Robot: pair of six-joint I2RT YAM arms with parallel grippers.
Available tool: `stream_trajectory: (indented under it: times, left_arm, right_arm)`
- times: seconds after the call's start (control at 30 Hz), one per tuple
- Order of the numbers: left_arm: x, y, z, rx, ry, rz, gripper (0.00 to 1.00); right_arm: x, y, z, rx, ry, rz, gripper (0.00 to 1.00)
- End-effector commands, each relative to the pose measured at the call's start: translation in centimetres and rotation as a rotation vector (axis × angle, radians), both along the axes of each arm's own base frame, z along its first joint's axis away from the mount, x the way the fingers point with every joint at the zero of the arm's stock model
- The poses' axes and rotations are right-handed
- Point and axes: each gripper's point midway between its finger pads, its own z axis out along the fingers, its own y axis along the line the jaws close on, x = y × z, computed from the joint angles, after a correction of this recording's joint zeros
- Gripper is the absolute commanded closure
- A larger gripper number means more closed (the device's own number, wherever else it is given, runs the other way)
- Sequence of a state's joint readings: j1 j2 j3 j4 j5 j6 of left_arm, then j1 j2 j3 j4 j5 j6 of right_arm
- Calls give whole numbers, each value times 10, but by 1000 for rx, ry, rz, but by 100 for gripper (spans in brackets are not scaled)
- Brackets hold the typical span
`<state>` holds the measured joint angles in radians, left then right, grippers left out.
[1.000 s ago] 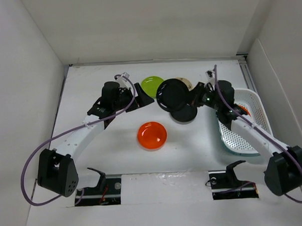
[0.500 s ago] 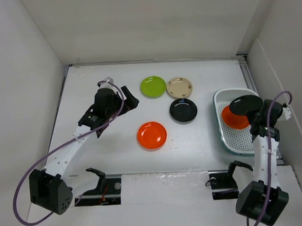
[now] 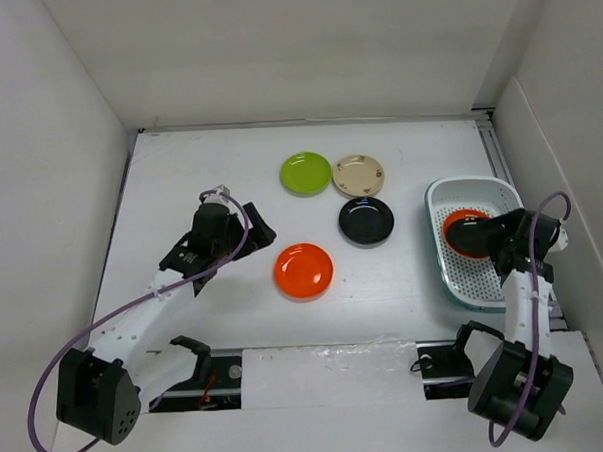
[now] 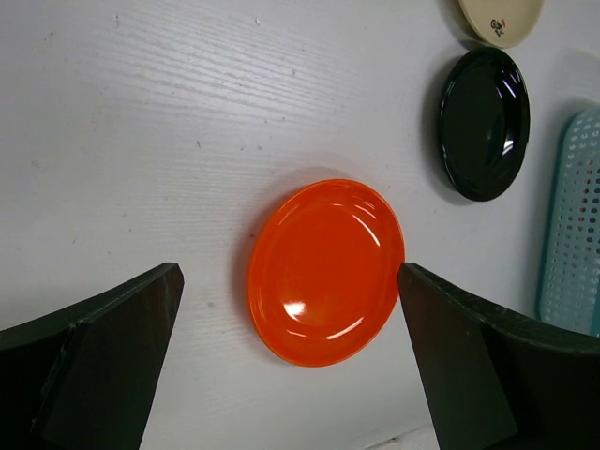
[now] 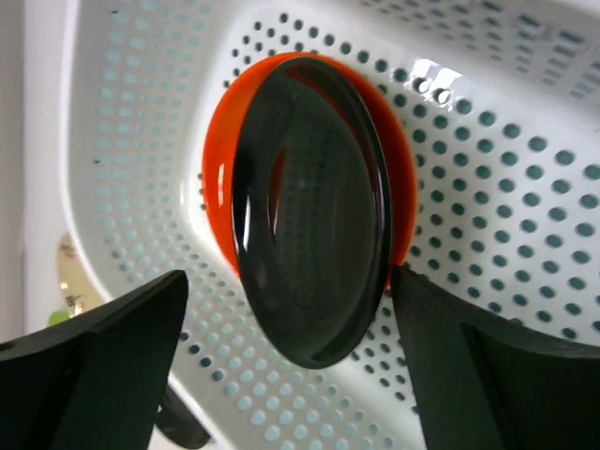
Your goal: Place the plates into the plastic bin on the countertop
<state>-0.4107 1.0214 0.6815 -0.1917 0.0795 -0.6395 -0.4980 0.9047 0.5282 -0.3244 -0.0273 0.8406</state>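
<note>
White, seemingly matte countertop [image 3: 179, 171], white walls [image 3: 274, 47]

Brightly and evenly lit from overhead, with only faint, soft shadows on the white surface [image 3: 179, 171]. Crisp across the top view. Small white glare on the orange plate [image 4: 323, 272] and black plate [image 4: 485, 122]; stronger glints along the plastic bin [image 5: 487, 56] wall. Dark and blurred at the near fingers [image 4: 94, 366].

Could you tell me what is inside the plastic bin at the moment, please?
A black plate lies on an orange plate in the plastic bin. The black one covers most of the orange one; anything beneath them is hidden.
</note>
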Motion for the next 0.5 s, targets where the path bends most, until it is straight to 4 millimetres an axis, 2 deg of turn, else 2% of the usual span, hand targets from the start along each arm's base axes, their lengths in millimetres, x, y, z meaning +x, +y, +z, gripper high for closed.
stream_trajectory:
  times: [0.0, 0.07, 0.1, 0.17, 0.33, 0.4, 0.47]
  left_arm:
    - [-1, -3, 9, -29, -37, -16, 0]
    - [-6, -3, 0, -33, -9, -17, 0]
    - [-7, -3, 2, -37, -18, -17, 0]
    - [-13, -5, -8, -40, 10, -35, 0]
    - [-26, -15, -24, -67, 54, -79, 0]
    - [-34, -15, -38, -58, 93, -81, 0]
    - [-36, -17, -43, -63, 99, -85, 0]
  right_arm:
    - [18, 7, 37, -39, -155, 88, 1]
    - [11, 10, 42, -39, -152, 85, 1]
    - [9, 8, 55, -65, -179, 75, 1]
    - [5, 2, 68, -93, -179, 39, 1]
    - [-7, 0, 80, -100, -124, 11, 1]
    - [-7, -3, 90, -113, -112, 6, 1]
    - [-8, 6, 94, -98, -120, 52, 1]
